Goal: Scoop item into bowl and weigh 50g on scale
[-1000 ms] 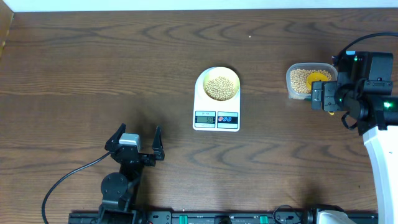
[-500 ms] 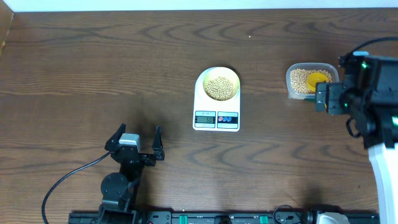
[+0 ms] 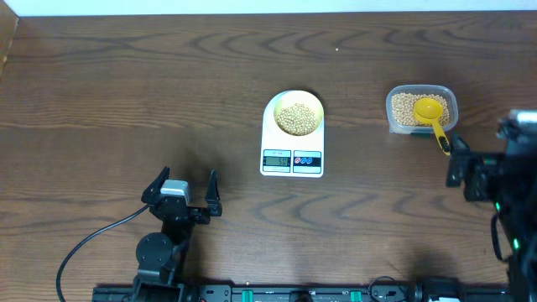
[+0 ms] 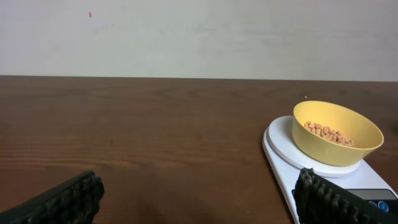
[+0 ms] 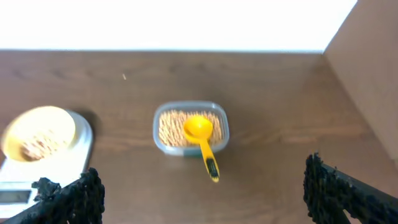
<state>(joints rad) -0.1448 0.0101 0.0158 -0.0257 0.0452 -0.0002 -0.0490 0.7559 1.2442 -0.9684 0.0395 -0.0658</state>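
Left gripper [image 3: 186, 174]: It sits low at the near edge of the table, left of the scale. Its two fingers [image 4: 68, 199] are wide apart. Nothing is between them.
Cable [image 3: 92, 243]: A black wire curls above the table by the left arm.
Right gripper [image 5: 205, 198]: It is at the right side of the table. Its fingers [image 5: 348, 193] are wide apart too. It holds nothing. In the overhead view it is just to the right of the scoop's handle. In the right wrist view it is not touching the scoop.
Table [image 3: 126, 84]: It is dark brown wood with wavy lines.
Scale [image 3: 273, 144]: It is white and lies flat in the middle of the table. It is well apart from both grippers.
Display [image 3: 277, 160]: It is the small grey window on the near edge of the scale. The numbers are too small to read.
Buttons [image 3: 306, 160]: Two small ones sit just right of the display.
Bowl [image 4: 336, 149]: It is pale yellow and stands upright on the far part of the scale.
Beans [image 3: 298, 119]: A small heap of little tan beans lies in the bottom of the bowl.
Tub [image 3: 419, 86]: This clear box stands on the table to the right of the scale, apart from it. More tan beans fill it.
Scoop [image 3: 436, 122]: It is bright yellow. Its round end lies on the beans in the tub. Its handle sticks out over the near rim.
Wall [image 4: 186, 31]: It is pale and plain, behind the far edge of the table.
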